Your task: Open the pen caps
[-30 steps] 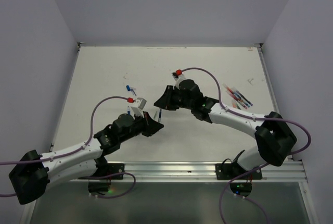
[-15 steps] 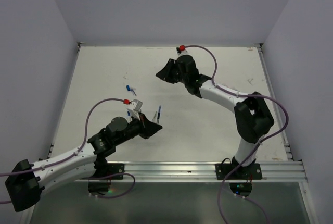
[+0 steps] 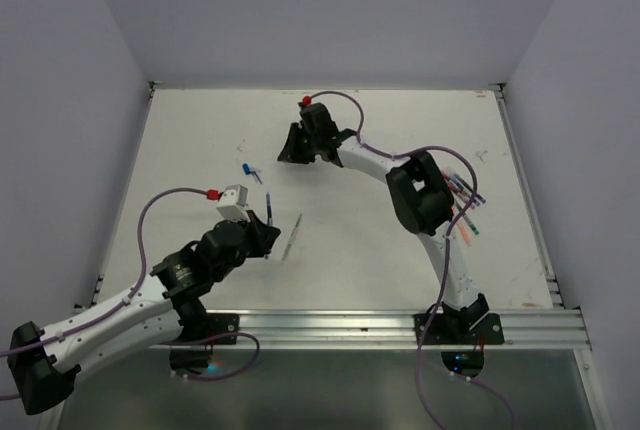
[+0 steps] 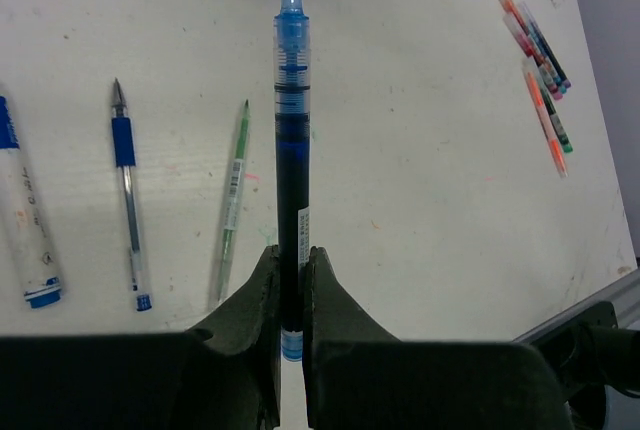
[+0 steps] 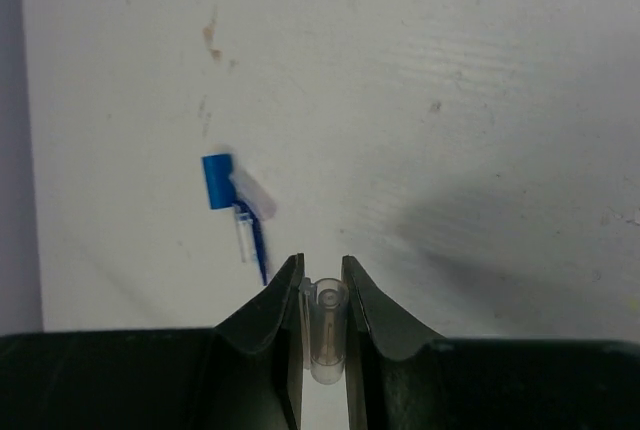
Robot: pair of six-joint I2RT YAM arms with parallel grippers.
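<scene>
My left gripper [image 4: 292,255] is shut on the lower barrel of a blue-ink pen [image 4: 290,150]. The pen points away from the wrist, its bare tip showing and no cap on it. In the top view this gripper [image 3: 266,234] is at the near left with the pen [image 3: 270,213] sticking out. My right gripper [image 5: 322,266] is shut on a clear pen cap [image 5: 326,325], held above the table. In the top view it [image 3: 285,147] is at the far middle-left. A blue cap [image 5: 216,181] and other loose caps [image 3: 250,171] lie on the table below it.
A blue-grip pen [image 4: 126,190], a green pen [image 4: 232,200] and a white marker [image 4: 25,220] lie left of the held pen. A bunch of coloured pens [image 3: 460,195] lies at the right. The white table [image 3: 400,270] has walls on three sides and a metal rail at the near edge.
The two grippers were together over one pen; now they are apart. The right gripper swung to the far middle-left with the clear cap. The left gripper drew back left with the uncapped pen.
</scene>
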